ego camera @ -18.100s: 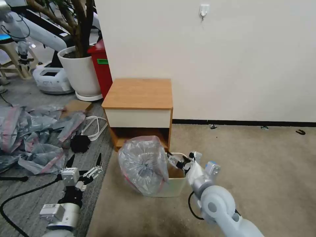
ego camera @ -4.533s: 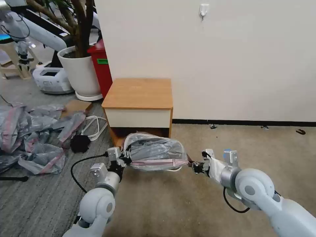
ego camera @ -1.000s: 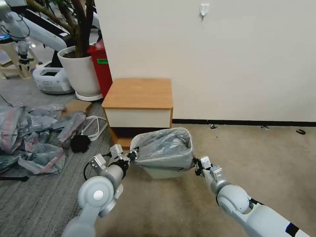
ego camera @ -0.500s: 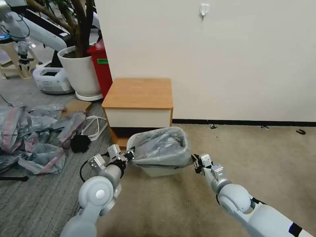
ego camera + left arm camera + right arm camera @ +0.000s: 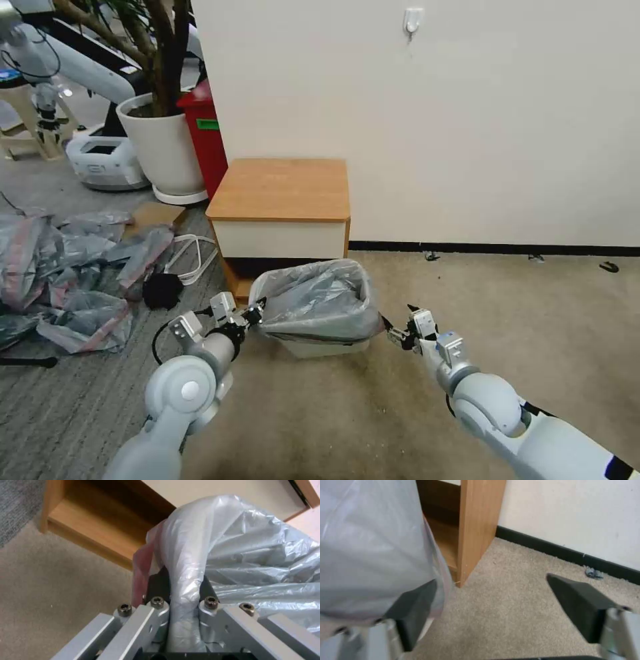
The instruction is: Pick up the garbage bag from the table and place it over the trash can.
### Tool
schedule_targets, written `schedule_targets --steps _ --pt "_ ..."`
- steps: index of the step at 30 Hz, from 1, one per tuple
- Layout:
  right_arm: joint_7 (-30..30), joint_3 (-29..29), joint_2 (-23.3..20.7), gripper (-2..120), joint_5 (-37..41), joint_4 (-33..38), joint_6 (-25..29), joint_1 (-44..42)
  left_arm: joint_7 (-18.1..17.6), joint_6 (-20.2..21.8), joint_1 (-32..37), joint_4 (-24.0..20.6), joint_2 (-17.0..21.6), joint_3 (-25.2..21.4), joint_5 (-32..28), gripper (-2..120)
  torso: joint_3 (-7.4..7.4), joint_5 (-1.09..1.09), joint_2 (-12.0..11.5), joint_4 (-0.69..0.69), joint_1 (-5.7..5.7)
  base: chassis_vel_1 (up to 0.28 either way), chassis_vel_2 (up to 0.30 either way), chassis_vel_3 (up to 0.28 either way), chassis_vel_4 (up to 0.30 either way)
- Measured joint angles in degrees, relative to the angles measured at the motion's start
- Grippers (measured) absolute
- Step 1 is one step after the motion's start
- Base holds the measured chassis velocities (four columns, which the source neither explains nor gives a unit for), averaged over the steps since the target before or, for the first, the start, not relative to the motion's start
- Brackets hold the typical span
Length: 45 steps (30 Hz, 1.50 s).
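Your right gripper (image 5: 399, 333) is now spreading its fingers (image 5: 578, 605) apart, letting go of the thin grey translucent plastic garbage bag (image 5: 317, 300) it was pinching a moment ago, while your left gripper (image 5: 252, 313) is still clamping the pink-banded rim. The bag is sitting draped over the cream-beige rectangular trash can (image 5: 327, 347) before the small wooden nightstand table (image 5: 280, 190), so placement is nearly finishing.

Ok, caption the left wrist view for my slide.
Left end effector shut on the garbage bag, beside the table.
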Motion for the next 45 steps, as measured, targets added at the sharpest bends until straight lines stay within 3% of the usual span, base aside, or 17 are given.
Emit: schedule_targets --steps 6,14,23,29,37,41,43,45 --pt "0.2 0.9 0.1 106 1.1 1.8 -0.1 -0.9 -2.1 -0.7 0.0 0.0 -0.7 -1.0 -1.7 6 0.0 0.0 0.0 0.0 0.0 0.0 0.0 0.0 0.0" --pt "-0.2 1.8 -1.1 114 2.6 3.2 0.0 -1.4 -4.3 -0.8 0.9 -0.3 -2.7 -2.9 -4.2 6 0.0 0.0 0.0 0.0 0.0 0.0 0.0 0.0 0.0" --pt "-6.4 1.6 -1.1 111 6.3 4.4 3.9 -2.8 -4.8 -0.5 2.7 -1.4 -2.8 -4.5 -5.6 6 0.0 0.01 0.0 0.0 0.0 0.0 0.0 0.0 0.0" --pt "-12.3 2.1 -1.8 100 7.1 4.2 6.7 -3.7 -4.5 0.3 3.2 -1.7 -1.5 -5.3 -6.5 6 0.0 0.0 0.0 0.0 0.0 0.0 0.0 0.0 0.0" --pt "-13.2 3.3 -2.4 99 7.7 4.0 7.0 -4.6 1.0 2.4 4.0 -0.5 2.3 -7.4 -9.7 6 0.0 0.0 0.0 0.0 0.0 0.0 0.0 0.0 0.0" --pt "-13.1 3.5 -2.3 99 7.8 4.3 7.0 -4.9 3.9 3.2 3.6 1.9 4.1 -8.6 -12.5 6 0.0 0.0 0.0 0.0 0.0 0.0 0.0 0.0 0.0" --pt "-13.1 4.0 -2.7 98 10.2 4.8 6.7 -4.8 7.0 3.5 3.5 4.2 5.0 -9.3 -12.9 6 0.0 -0.02 0.0 0.0 0.0 0.0 0.0 0.0 0.0" --pt "-13.1 4.1 -2.7 98 10.5 4.9 6.7 -4.8 7.2 3.5 3.5 4.3 5.0 -9.3 -12.9 6 0.0 -0.02 0.0 0.0 0.0 0.0 0.0 0.0 0.0"
